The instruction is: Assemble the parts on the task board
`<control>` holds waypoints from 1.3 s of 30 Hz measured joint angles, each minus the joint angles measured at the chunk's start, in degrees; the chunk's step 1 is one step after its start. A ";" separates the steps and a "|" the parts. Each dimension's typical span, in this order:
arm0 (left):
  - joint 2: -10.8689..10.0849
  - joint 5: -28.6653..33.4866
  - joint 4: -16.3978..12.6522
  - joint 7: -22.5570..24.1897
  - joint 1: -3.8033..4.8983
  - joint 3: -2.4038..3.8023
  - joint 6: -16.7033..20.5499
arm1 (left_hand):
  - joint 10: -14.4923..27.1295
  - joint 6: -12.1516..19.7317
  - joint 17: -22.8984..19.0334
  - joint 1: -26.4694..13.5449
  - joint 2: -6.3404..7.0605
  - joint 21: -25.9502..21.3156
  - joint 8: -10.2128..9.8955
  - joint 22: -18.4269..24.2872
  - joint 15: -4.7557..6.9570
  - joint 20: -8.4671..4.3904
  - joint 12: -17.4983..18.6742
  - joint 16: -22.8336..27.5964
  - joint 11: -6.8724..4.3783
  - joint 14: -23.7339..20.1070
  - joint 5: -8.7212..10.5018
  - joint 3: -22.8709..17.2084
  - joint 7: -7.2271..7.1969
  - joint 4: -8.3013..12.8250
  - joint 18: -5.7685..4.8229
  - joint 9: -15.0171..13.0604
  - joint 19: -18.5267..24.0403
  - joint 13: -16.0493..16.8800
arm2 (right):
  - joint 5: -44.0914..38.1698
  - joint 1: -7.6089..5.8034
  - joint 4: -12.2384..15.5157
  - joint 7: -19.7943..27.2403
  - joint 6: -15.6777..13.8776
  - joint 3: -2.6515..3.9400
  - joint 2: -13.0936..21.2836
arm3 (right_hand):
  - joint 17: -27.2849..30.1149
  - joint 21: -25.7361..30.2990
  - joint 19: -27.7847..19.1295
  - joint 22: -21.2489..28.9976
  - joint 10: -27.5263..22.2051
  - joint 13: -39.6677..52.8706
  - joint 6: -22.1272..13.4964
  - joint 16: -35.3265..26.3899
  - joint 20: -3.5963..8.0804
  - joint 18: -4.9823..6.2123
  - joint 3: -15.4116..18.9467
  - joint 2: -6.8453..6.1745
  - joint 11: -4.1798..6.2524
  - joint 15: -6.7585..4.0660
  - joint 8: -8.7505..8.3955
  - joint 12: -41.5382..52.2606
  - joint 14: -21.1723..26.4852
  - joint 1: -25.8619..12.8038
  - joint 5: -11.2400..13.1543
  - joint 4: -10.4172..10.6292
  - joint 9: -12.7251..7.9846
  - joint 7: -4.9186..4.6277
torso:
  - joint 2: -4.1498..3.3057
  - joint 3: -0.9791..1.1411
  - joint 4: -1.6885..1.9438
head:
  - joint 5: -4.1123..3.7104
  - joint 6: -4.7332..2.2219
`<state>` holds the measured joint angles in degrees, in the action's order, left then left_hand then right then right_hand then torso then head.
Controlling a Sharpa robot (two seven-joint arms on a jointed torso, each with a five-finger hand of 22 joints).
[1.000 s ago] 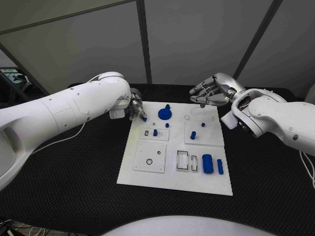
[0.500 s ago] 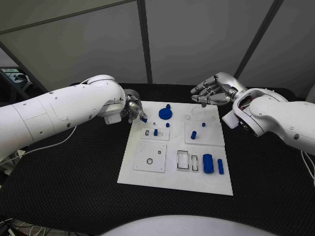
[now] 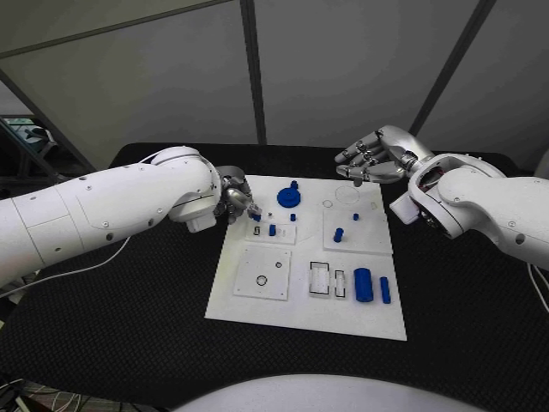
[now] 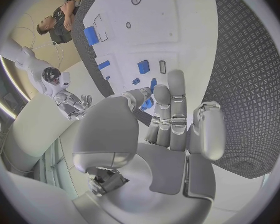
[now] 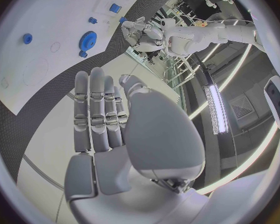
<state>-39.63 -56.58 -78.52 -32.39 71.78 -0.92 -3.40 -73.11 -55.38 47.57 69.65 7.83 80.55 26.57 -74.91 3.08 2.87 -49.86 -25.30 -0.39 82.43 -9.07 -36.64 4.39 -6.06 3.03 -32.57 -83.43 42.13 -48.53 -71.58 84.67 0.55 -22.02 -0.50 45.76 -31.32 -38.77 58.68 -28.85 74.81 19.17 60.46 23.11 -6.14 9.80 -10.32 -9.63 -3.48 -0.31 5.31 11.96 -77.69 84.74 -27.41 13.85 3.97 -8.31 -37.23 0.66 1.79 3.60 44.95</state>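
The white task board (image 3: 310,319) lies mid-table. My left hand (image 3: 238,202) hovers at its far left corner and pinches a small blue part (image 3: 255,215) between thumb and fingertip; the part (image 4: 154,83) shows at the fingertips in the left wrist view. Just beside it on the board sits a blue gear (image 3: 287,199), with small pegs (image 3: 338,234) and a short piece (image 3: 271,230) nearer. A thick blue cylinder (image 3: 363,286) and a slim bar (image 3: 383,291) lie at the near right. My right hand (image 3: 374,163) hangs above the board's far right edge, holding nothing, fingers loosely bent.
Black matting (image 3: 473,309) surrounds the board on all sides. A square plate with a small ring hole (image 3: 261,279) and rectangular slots (image 3: 325,281) occupy the board's near half. Grey wall panels stand behind the table.
My left hand has risen a little over the board corner, carrying the small blue part with it. The right hand has barely moved.
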 measured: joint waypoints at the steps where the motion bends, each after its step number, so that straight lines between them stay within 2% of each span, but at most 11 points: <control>1: -0.04 -0.16 -0.19 -0.11 -0.21 -0.02 0.30 | -0.05 0.00 0.00 0.00 0.00 0.00 0.07 0.00 0.00 0.00 0.00 0.00 -0.04 0.00 0.00 -0.03 0.00 0.00 0.00 0.00 0.00 0.05 | 0.00 0.00 0.00 0.00 0.00 0.00 0.01 | 0.00 0.00 0.00 0.00 0.00 0.00 0.00 0.00 0.00 0.01 0.00 0.00 0.00 0.00 0.00 0.00 0.00 0.00 0.00 0.00 0.00 0.00 | 0.00 0.00 -0.01 | 0.01 0.02; 8: -0.05 -1.97 -1.01 -0.65 -1.46 -0.16 1.54 | -0.36 -0.22 0.00 -0.97 0.39 0.23 0.54 0.00 0.00 -0.13 -0.32 0.00 -0.32 0.00 -0.01 -0.56 -0.22 0.40 0.00 0.00 -0.13 0.19 | 0.00 0.00 0.00 0.00 0.02 0.00 0.02 | 0.00 0.00 0.00 0.00 0.00 0.00 0.00 0.00 0.00 0.00 0.00 0.00 0.00 0.00 0.00 0.00 0.00 0.00 0.00 0.00 0.00 0.00 | -0.03 0.00 -0.03 | 0.10 -0.02; 14: 0.06 -3.89 -1.34 -0.99 -1.92 -0.31 1.80 | -0.37 -0.22 -0.01 -1.28 0.70 0.23 0.84 0.00 0.00 -0.21 -0.32 0.00 -0.31 0.00 -0.42 -1.40 -0.22 0.77 0.00 -0.01 -0.20 -0.04 | 0.00 0.00 0.03 0.00 0.04 0.00 0.01 | 0.00 0.00 0.00 0.00 0.00 -0.01 0.00 0.00 0.00 0.00 0.00 0.00 0.00 0.00 0.00 0.00 0.00 0.00 0.00 0.00 0.00 0.00 | -0.07 -0.02 -0.03 | 0.13 -0.04; 24: 0.10 -5.86 -1.85 -1.43 -2.00 -0.47 1.13 | -0.62 -0.01 -0.01 -2.04 0.99 0.23 1.66 0.00 0.20 -0.20 0.22 0.22 -0.40 0.21 -0.44 -1.81 -0.42 0.87 -0.01 -0.10 -0.20 -1.06 | 0.00 0.00 0.04 0.00 0.07 0.00 0.02 | 0.01 0.00 0.00 0.00 0.00 -0.01 0.00 0.00 0.00 0.00 0.01 0.00 0.00 0.00 0.00 0.00 0.00 0.00 0.00 0.00 0.00 0.00 | -0.07 -0.03 -0.04 | 0.19 0.00; 29: 0.03 -6.39 -2.09 -1.58 -1.96 -0.48 0.40 | -0.62 0.00 -0.01 -2.43 1.37 0.23 1.87 0.00 0.19 -0.20 0.67 0.22 -0.40 0.21 -0.84 -2.65 -0.41 1.71 0.00 -0.35 -0.20 -1.80 | 0.00 0.00 0.03 0.00 0.09 0.00 0.02 | 0.01 0.00 0.00 0.00 0.00 -0.01 0.00 0.00 0.00 0.00 0.01 0.00 0.00 0.00 0.00 0.00 0.00 0.00 0.00 0.00 0.00 0.00 | -0.10 -0.04 -0.04 | 0.33 -0.03; 39: -0.17 -7.25 -2.31 -1.98 -1.98 -0.56 -0.89 | -0.62 0.21 -0.02 -2.95 1.88 0.22 2.29 0.00 0.39 -0.20 1.06 0.22 -0.38 0.00 -1.11 -3.37 -0.60 2.12 0.00 -0.45 -0.20 -2.20 | 0.00 0.00 0.02 0.00 0.12 0.00 0.03 | 0.02 0.00 0.00 0.00 0.00 -0.01 0.00 0.00 0.00 0.00 0.01 0.00 0.00 0.00 0.00 0.00 0.00 0.00 0.00 0.00 0.00 0.00 | -0.10 -0.06 -0.03 | 0.40 0.22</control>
<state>-39.80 -63.83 -80.83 -34.38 69.80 -1.47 -4.29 -73.74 -55.17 47.56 66.70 9.71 80.77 28.85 -74.91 3.47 2.67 -48.81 -25.08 -0.77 82.43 -10.18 -40.01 3.79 -3.94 3.03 -33.02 -83.63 39.93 -48.53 -71.57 84.69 0.54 -21.91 -0.50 45.79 -31.30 -38.77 58.68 -28.85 74.82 19.16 60.46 23.11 -6.13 9.80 -10.31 -9.63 -3.48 -0.31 5.31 11.96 -77.69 84.74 -27.41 13.85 3.97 -8.31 -37.34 0.60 1.76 4.00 45.16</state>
